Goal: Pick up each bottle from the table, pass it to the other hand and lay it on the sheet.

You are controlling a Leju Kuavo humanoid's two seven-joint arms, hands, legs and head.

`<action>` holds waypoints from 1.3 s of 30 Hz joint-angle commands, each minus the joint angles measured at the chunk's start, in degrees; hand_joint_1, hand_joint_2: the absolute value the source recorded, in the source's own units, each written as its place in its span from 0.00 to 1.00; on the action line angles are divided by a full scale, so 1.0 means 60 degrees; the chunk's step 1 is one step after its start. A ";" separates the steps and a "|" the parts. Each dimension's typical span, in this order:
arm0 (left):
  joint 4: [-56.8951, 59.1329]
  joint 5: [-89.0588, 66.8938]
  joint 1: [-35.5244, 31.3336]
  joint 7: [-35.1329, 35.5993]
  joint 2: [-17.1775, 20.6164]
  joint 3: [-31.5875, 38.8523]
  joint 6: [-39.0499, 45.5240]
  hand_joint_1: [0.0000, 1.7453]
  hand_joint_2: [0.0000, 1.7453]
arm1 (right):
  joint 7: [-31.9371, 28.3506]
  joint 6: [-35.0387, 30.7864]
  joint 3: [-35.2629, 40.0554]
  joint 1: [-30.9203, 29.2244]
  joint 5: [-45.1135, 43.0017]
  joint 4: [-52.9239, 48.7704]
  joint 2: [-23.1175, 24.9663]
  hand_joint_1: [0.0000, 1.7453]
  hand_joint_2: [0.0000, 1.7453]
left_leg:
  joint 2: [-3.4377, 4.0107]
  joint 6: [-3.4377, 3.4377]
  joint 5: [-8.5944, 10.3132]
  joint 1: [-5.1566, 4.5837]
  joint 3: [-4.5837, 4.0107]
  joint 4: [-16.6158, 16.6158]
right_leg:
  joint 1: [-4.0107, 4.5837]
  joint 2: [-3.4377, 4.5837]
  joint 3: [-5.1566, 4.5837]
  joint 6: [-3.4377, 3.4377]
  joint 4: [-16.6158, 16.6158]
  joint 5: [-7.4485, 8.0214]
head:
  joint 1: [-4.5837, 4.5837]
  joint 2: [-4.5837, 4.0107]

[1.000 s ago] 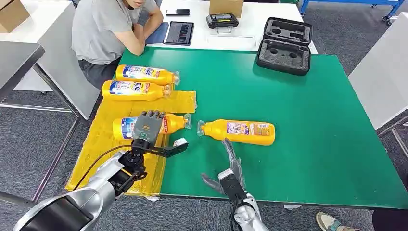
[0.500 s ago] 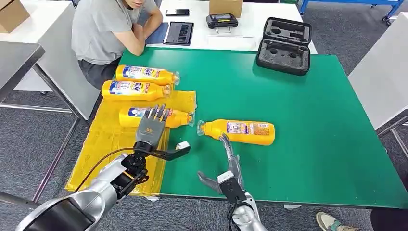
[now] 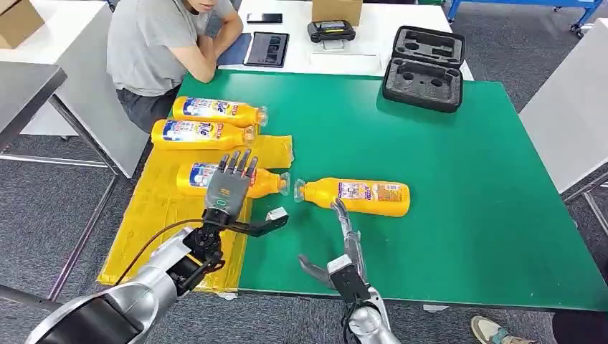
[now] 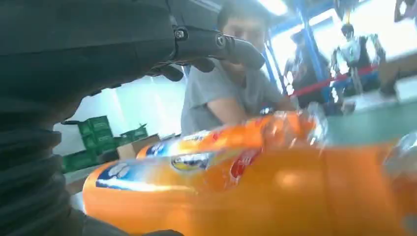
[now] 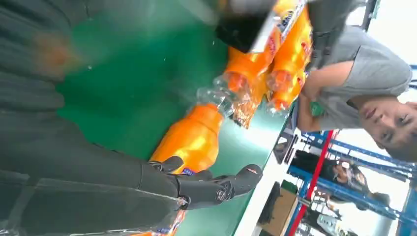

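Note:
Two orange bottles [image 3: 215, 111] [image 3: 201, 134] lie at the far end of the yellow sheet [image 3: 161, 215]. A third orange bottle [image 3: 192, 178] lies on the sheet under my left hand [image 3: 228, 189], which hovers over it with fingers spread and thumb out, holding nothing. The left wrist view shows this bottle [image 4: 246, 187] close below the fingers [image 4: 216, 44]. A fourth bottle [image 3: 358, 197] lies on the green table [image 3: 444, 186], cap toward the sheet. My right hand [image 3: 343, 251] is open just short of it, fingers stretched toward its body [image 5: 194, 137].
A person [image 3: 161, 43] sits at the table's far left corner, arms close to the far bottles. A black foam case [image 3: 424, 68] stands at the back of the green table. A tablet [image 3: 267, 49] lies on the white table behind. A shoe [image 3: 491, 331] shows front right.
My left hand opened its curled fingers and let go of the third bottle, which now lies slightly farther along the sheet. My right hand rose slightly.

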 commanded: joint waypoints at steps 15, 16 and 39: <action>-0.7232 0.5572 0.4157 -0.6398 0.0634 0.1915 -0.1361 0.00 1.00 | 0.0051 -0.1521 0.0361 0.1542 -0.0022 -0.4689 -0.1170 0.00 1.00 | 0.0028 -0.0006 -0.0033 -0.0006 0.0032 -0.0002 | -0.0006 0.0026 0.0022 -0.0008 0.0001 -0.0023 | -0.0007 0.0000; -0.7462 0.6403 0.4395 -0.6890 0.0715 0.2142 -0.1527 0.00 1.00 | 0.0051 -0.1650 0.0305 0.1787 -0.0100 -0.5351 -0.1344 0.00 1.00 | 0.0020 -0.0005 -0.0028 -0.0005 0.0023 -0.0002 | -0.0005 0.0016 0.0017 -0.0008 0.0001 -0.0022 | 0.0000 0.0000; -0.9157 0.9598 0.6535 -0.8413 0.0253 0.3102 -0.2823 0.00 1.00 | 0.0051 -0.3403 -0.2087 0.3046 0.2234 -0.6801 0.0361 0.00 0.00 | 0.0006 -0.0016 -0.0032 0.0000 0.0022 -0.0006 | 0.0001 0.0005 0.0015 -0.0017 -0.0004 -0.0027 | -0.0007 0.0000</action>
